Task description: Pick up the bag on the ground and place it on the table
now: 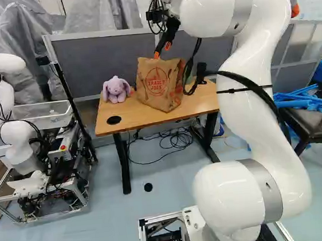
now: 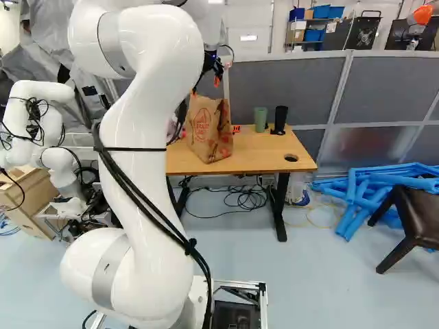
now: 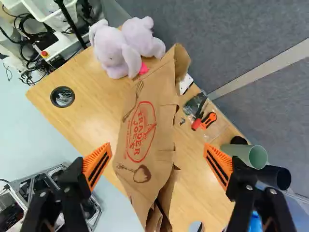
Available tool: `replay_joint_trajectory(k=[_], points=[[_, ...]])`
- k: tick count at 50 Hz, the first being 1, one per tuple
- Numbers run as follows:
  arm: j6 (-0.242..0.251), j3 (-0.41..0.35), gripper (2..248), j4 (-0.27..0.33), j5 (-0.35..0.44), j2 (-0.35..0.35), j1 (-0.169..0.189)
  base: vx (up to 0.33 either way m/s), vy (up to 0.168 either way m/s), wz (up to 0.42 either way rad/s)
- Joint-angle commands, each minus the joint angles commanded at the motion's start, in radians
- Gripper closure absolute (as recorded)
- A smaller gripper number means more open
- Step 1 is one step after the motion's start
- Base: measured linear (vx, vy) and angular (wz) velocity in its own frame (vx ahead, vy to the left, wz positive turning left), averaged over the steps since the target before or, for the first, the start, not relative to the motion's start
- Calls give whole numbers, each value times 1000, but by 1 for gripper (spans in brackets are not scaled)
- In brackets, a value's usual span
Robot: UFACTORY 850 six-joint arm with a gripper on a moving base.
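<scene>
The gripper (image 1: 162,50) hangs high above the brown paper bag (image 1: 156,83), which stands leaning a little on the wooden table (image 1: 196,100). In the wrist view the gripper (image 3: 157,153) is wide open. Between and ahead of its two orange-padded fingers lies the bag (image 3: 147,128), with bare tabletop visible on both sides. Neither pad touches the paper. The arm hides part of the table in both base views.
One plush toy sits beside the bag. Small tools (image 3: 203,118), a green cup (image 3: 251,153) and a black cup (image 3: 276,177) are on its other side. Grey partitions (image 2: 288,86) rise behind the table. Another robot (image 1: 10,113) stands to the left; a dark chair (image 2: 415,219) to the right.
</scene>
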State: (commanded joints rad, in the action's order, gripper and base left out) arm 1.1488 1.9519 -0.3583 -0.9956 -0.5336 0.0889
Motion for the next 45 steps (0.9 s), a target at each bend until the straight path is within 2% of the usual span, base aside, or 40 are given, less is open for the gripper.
replay_joint_trajectory(k=[45], points=[[0,19,3,0,0,24,0,-1,0,0]])
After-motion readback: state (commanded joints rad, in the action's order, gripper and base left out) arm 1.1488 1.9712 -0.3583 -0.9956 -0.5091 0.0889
